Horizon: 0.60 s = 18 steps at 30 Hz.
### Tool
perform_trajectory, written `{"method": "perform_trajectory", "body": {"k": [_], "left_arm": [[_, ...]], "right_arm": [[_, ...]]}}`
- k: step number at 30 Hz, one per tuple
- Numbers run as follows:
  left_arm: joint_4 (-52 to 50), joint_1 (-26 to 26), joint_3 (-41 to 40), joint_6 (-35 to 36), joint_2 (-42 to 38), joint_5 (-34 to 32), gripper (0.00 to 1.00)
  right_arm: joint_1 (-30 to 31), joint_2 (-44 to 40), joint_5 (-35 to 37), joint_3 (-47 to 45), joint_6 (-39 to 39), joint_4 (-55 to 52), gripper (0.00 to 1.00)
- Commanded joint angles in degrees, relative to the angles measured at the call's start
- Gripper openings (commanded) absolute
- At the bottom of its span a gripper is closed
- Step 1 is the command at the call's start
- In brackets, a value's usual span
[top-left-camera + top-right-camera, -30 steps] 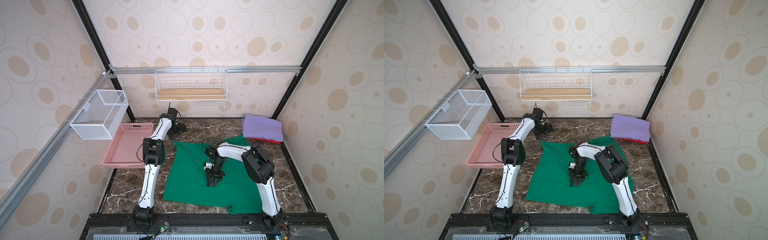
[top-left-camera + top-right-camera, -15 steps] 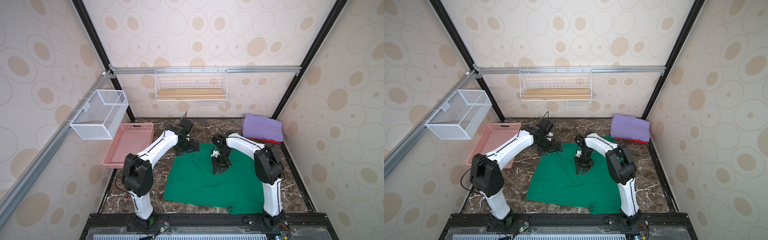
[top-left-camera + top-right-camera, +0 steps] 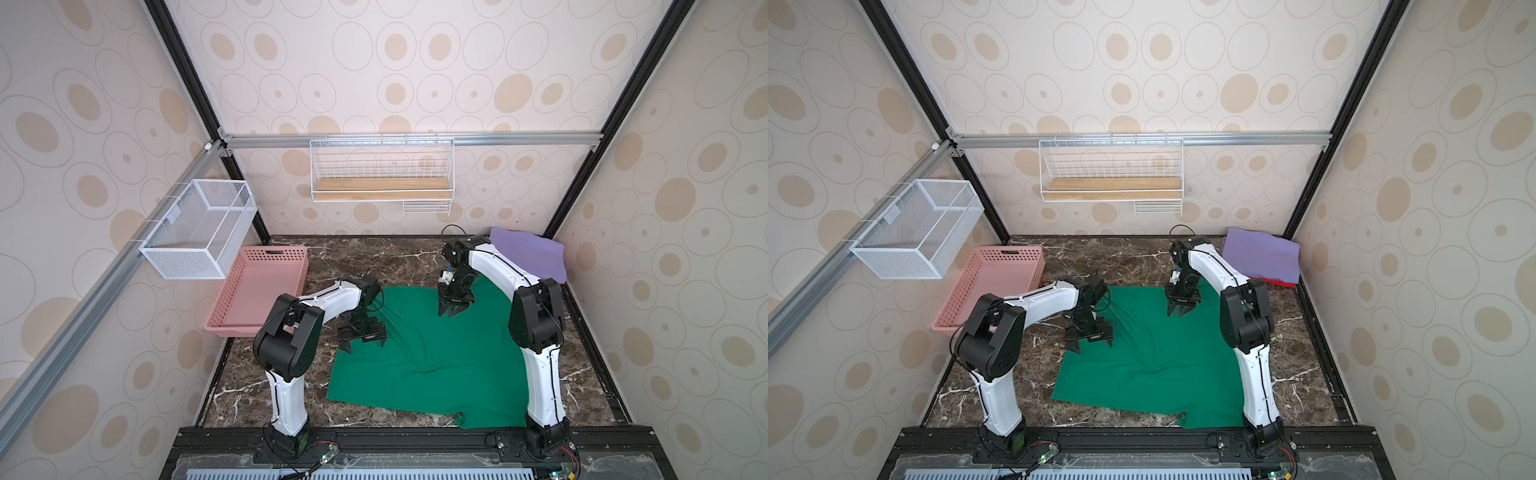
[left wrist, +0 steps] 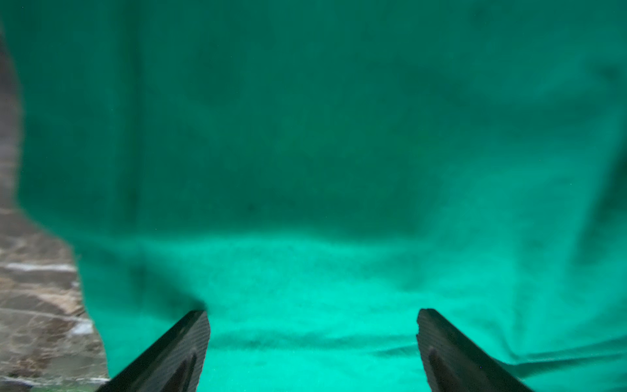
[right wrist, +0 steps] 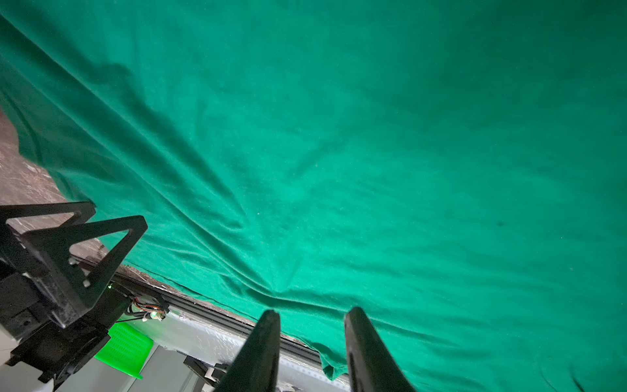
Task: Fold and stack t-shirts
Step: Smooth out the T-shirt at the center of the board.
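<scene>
Pink basket (image 3: 272, 249) sits at the far left of the marble table (image 3: 395, 257), no shirt in it.

Left gripper (image 3: 363, 344) hangs over the left edge of the green t-shirt (image 3: 436, 361), jaws spread wide with nothing between them. The left wrist view is blurred but shows cloth under both tips and bare marble just beside them.

The green t-shirt lies spread flat mid-table, not folded, with creases fanning from a pucker near the middle. One corner by the near rail is curled.

Right gripper (image 3: 449, 312) is over the far part of the shirt, jaws at a narrow gap and gripping nothing. The right wrist view shows clear cloth between the tips.

Lavender t-shirt (image 3: 528, 253) lies folded in the far right corner on top of the red t-shirt (image 3: 1281, 283), of which only a sliver shows.

Judged step: two shirts are stacked, and the green one is at smoothing or the start of its first fold.

The next move probably calls for each arm to drop onto an edge or corner and pinch a single layer. The two arms then need to lift together so the fold line runs straight. The pucker probably wants flattening first.
</scene>
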Motion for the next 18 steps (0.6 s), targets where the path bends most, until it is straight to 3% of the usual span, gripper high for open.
{"method": "perform_trajectory", "body": {"k": [1, 14, 18], "left_arm": [[-0.8, 0.1, -0.3, 1.3, 0.1, -0.5, 0.99], [-4.4, 0.2, -12.0, 0.9, -10.6, -2.9, 0.99], [-7.4, 0.2, -10.5, 1.2, -12.6, -4.1, 0.99]], "right_arm": [[-0.8, 1.9, 0.5, 1.3, -1.6, -3.4, 0.39], [-4.5, 3.8, -1.0, 1.1, -3.2, -2.5, 0.39], [-4.6, 3.3, -0.5, 1.1, -3.6, -2.7, 0.39]]}}
